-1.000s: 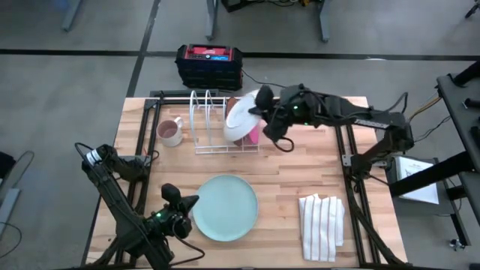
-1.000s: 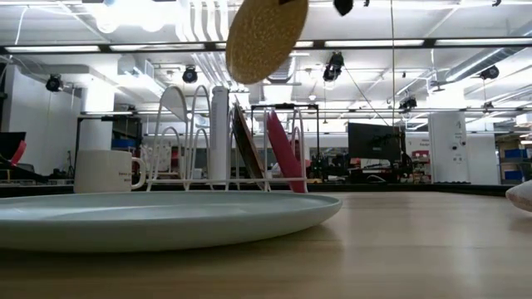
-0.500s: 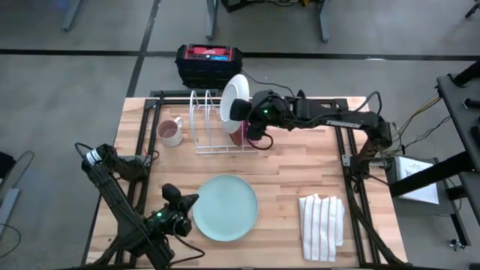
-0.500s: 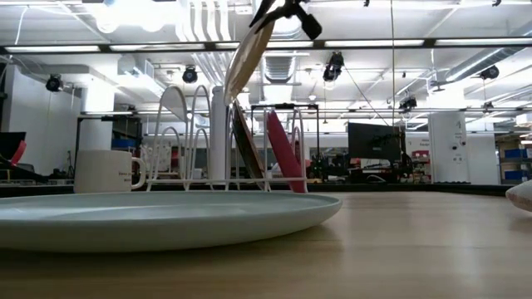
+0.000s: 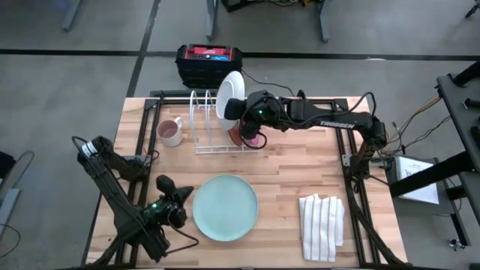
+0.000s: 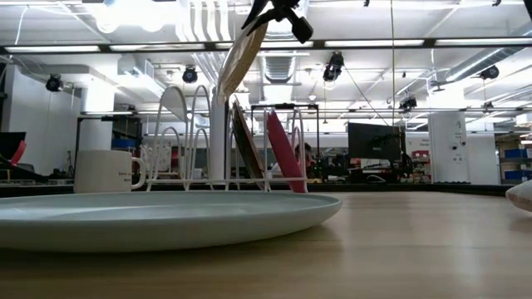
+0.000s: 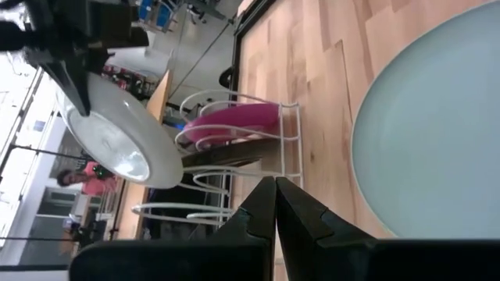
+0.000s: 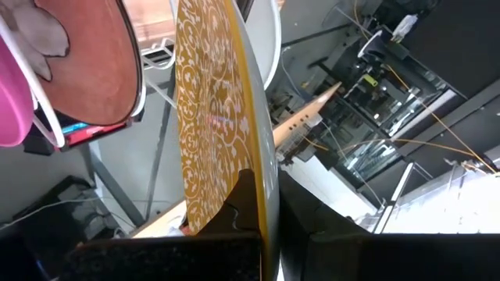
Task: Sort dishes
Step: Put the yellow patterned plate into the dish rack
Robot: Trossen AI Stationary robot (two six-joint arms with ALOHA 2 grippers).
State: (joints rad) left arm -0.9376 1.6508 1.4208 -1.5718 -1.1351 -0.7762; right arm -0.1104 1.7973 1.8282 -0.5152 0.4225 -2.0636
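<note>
My right gripper [image 5: 246, 112] is shut on the yellow speckled plate [image 5: 229, 93], which it holds on edge above the white wire rack [image 5: 214, 127]. The plate's patterned face shows in the right wrist view [image 8: 207, 109]. The orange-brown plate [image 8: 94, 62] and the magenta-pink plate [image 5: 253, 136] stand on edge in the rack's slots. The pale teal-blue plate [image 5: 225, 208] lies flat on the table near the front. My left gripper [image 5: 184, 204] is shut and empty just left of it. My right gripper pinches the yellow plate's rim [image 8: 260, 176] between its two fingers, one on the patterned face and one on the white underside. The fingers come roughly level from the table's right. The plate is lifted clear, on edge and tilted [image 6: 241, 54], above the rack.
A white mug [image 5: 169, 133] stands left of the rack. A white striped folded cloth [image 5: 322, 225] lies at the front right. A black and red box [image 5: 209, 64] sits beyond the table's far edge. Bare wood lies between the rack and the teal plate.
My right gripper has carried the yellow plate toward the table's left and far edge, over the rack. It has turned the plate from nearly face-on in the low view to on edge and tilted. It is still shut on the plate.
</note>
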